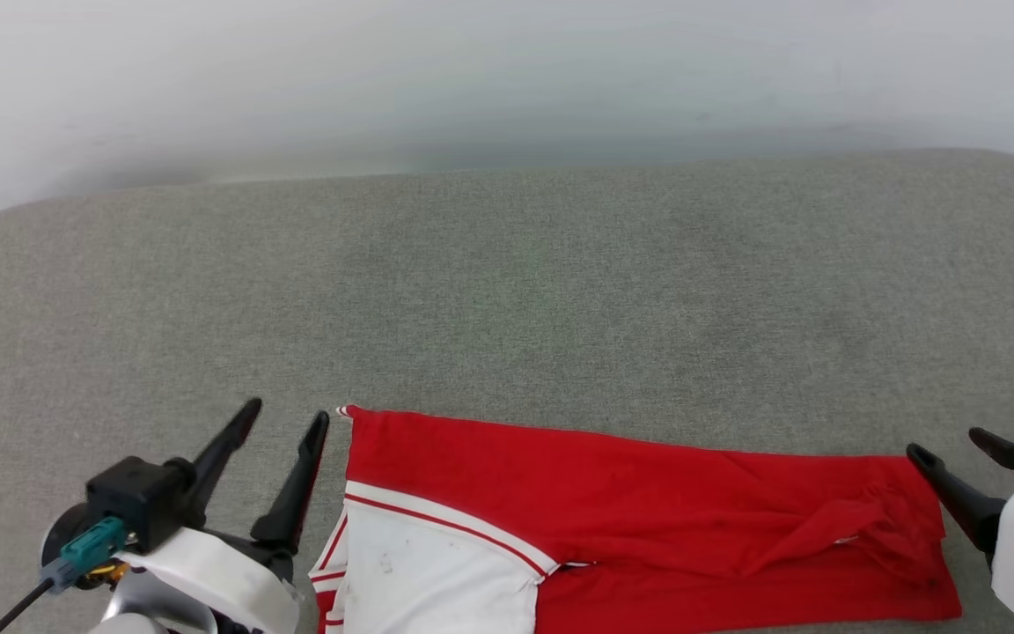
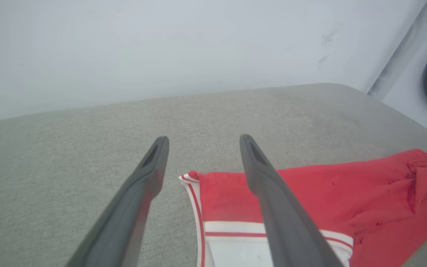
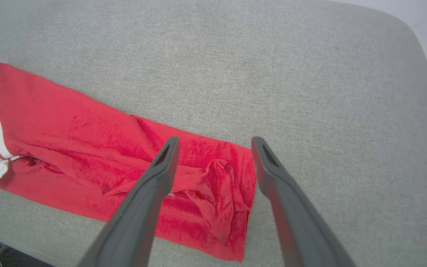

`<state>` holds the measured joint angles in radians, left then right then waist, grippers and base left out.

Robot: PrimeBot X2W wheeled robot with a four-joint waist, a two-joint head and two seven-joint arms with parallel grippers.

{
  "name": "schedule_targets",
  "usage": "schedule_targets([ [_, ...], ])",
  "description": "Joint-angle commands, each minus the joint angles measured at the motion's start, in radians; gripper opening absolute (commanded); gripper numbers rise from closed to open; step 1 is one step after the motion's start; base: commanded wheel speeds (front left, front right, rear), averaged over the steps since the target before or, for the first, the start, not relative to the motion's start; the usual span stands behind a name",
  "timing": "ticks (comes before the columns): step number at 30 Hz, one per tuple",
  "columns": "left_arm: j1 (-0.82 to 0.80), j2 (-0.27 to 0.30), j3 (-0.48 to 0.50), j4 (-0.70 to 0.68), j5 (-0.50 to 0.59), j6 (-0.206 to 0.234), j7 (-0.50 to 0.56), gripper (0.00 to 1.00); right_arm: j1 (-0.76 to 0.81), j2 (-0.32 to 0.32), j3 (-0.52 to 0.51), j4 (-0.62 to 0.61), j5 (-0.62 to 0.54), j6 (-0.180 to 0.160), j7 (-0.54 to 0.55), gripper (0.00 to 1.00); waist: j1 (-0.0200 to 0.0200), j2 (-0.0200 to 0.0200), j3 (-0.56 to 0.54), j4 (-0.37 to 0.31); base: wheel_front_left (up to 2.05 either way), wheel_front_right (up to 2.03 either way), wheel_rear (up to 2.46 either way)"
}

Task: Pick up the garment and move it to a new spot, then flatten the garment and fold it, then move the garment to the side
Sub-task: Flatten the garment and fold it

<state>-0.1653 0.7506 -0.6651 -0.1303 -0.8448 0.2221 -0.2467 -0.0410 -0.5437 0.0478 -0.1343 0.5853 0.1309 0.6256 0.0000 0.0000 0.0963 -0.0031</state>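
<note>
Garment (image 1: 648,502) along near edge of cushion (image 1: 507,291)

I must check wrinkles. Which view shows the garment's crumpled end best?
The right wrist view: the crumpled end of the garment appears whole and close, between the fingers of the right gripper. The head view shows it smaller; the left wrist view shows it at its right edge.
</note>
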Motion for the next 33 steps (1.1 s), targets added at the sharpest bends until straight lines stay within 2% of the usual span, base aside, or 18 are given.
schedule_targets([
  [1,0.019,-0.017,0.032,-0.01,0.017,0.011,-0.012,1.0,0.023,0.028,-0.032,-0.011,-0.015,-0.001,0.015,1.0,0.0,0.0,-0.001,0.0,0.0,0.0,0.0],
  [4,0.041,-0.079,0.149,-0.047,0.096,0.041,-0.019,1.0,0.054,0.094,-0.109,-0.021,-0.064,0.0,0.044,1.0,0.0,0.0,0.003,0.002,0.0,0.0,0.0],
  [6,0.083,-0.131,0.23,-0.071,0.172,0.044,-0.02,1.0,0.073,0.148,-0.156,-0.021,-0.089,-0.001,0.059,1.0,0.0,0.0,0.007,0.004,0.0,0.0,0.0],
  [10,0.154,-0.228,0.366,-0.105,0.325,0.013,-0.019,1.0,0.091,0.244,-0.233,-0.005,-0.113,0.0,0.071,1.0,0.0,0.0,0.02,0.008,0.0,0.0,0.0],
  [14,0.206,-0.316,0.475,-0.119,0.452,-0.035,-0.019,1.0,0.095,0.299,-0.284,0.034,-0.145,-0.001,0.063,1.0,0.0,0.0,0.04,0.016,0.0,0.0,0.0],
  [17,0.219,-0.361,0.514,-0.117,0.538,-0.08,-0.019,1.0,0.084,0.332,-0.323,0.078,-0.161,-0.001,0.048,1.0,0.0,0.0,0.058,0.026,0.0,0.0,0.0],
  [26,0.194,-0.479,0.597,-0.082,0.621,-0.216,-0.019,1.0,0.044,0.386,-0.369,0.228,-0.166,0.0,0.01,1.0,0.0,0.0,0.11,0.061,0.0,0.0,0.0],
  [33,0.177,-0.537,0.644,-0.059,0.665,-0.285,-0.019,1.0,0.057,0.415,-0.319,0.34,-0.156,0.0,0.05,1.0,0.0,0.0,0.129,0.081,0.0,0.0,0.0],
])
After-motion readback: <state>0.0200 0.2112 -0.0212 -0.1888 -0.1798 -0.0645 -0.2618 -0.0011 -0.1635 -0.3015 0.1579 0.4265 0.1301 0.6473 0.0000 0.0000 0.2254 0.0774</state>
